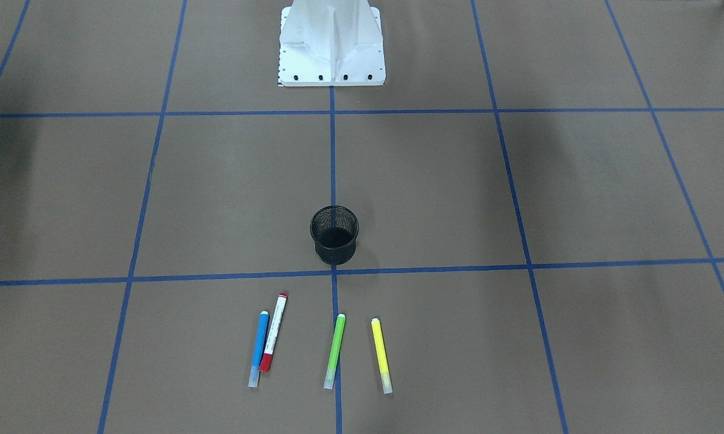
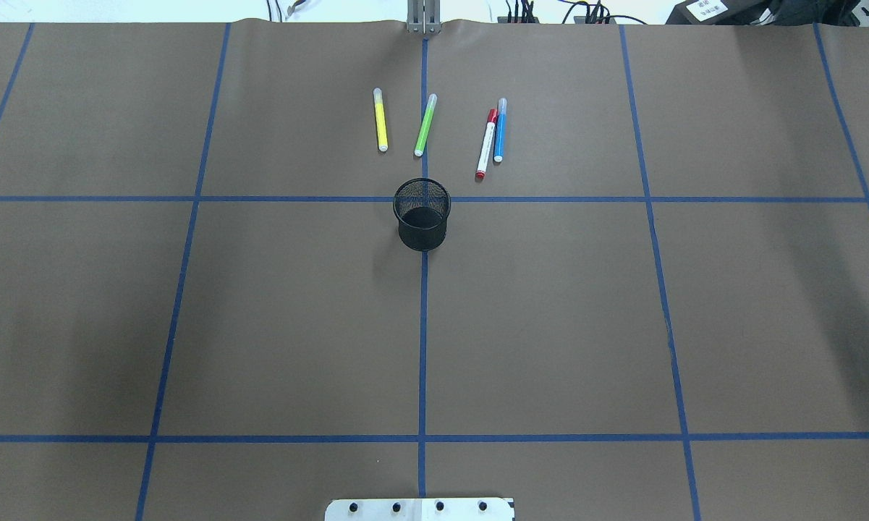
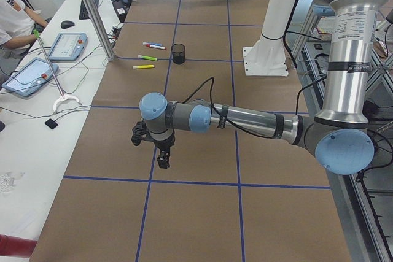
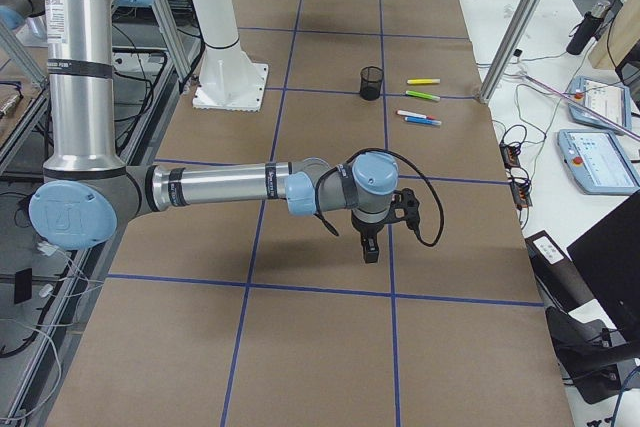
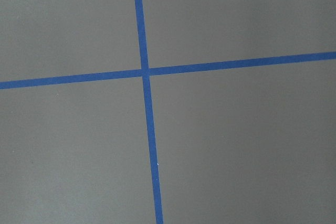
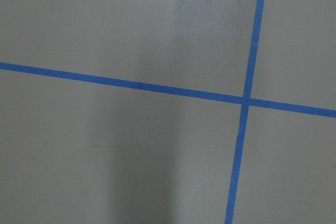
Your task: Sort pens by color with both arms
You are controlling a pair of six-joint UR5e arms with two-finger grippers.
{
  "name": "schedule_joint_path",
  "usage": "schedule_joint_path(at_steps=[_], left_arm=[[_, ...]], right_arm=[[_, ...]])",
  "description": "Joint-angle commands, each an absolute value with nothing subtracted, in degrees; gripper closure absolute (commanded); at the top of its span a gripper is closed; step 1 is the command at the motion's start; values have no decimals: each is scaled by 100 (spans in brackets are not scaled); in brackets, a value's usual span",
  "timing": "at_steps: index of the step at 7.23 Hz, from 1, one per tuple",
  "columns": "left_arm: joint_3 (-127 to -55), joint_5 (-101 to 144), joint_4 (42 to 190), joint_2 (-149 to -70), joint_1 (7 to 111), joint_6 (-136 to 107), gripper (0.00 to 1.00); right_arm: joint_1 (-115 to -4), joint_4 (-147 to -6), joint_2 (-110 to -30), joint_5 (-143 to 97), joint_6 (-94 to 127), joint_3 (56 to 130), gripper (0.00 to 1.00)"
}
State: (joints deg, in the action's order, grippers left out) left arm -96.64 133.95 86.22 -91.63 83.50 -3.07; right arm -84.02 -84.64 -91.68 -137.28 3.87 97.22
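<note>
Four pens lie side by side on the brown paper beyond a black mesh cup [image 2: 422,215]: a yellow pen [image 2: 380,120], a lime green pen [image 2: 425,124], a white pen with red ends [image 2: 485,143] and a blue pen [image 2: 500,130] that touches it. Both arms hang far from the pens, out over the table's two ends. The left gripper [image 3: 161,151] shows only in the exterior left view and the right gripper [image 4: 370,247] only in the exterior right view, and both are open. The wrist views show only paper and blue tape.
The white pedestal [image 1: 331,45] stands at the robot's edge of the table. Blue tape lines [image 2: 422,347] split the paper into squares. A metal post [image 2: 422,18] rises at the far edge. Tablets [image 3: 64,46] and a seated person lie beyond the table on the operators' side.
</note>
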Motion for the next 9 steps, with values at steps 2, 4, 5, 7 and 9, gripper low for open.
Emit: schedule_joint_path(at_steps=[2,4,5,7,9], left_arm=[[-9686,13395,8631,-9158,8490,-308,0],[-9686,13395,8640,-9176,8490,-299,0],[-9686,13395,8640,-9176,8490,-299,0],[-9694,13395,8640,-9193,8490,-299,0],[-9721,13403,8640,-9193,8490,-299,0]], right_arm=[[-8394,-8473,-9132,-13685,387,9729,0],[-8333,-8473,-9106,-13571,378,9686,0],[-8271,-8481,-9097,-13396,378,9686,0],[-8271,-8481,-9114,-13359,378,9668,0],[-8262,-8481,-9132,-13368,378,9659,0]])
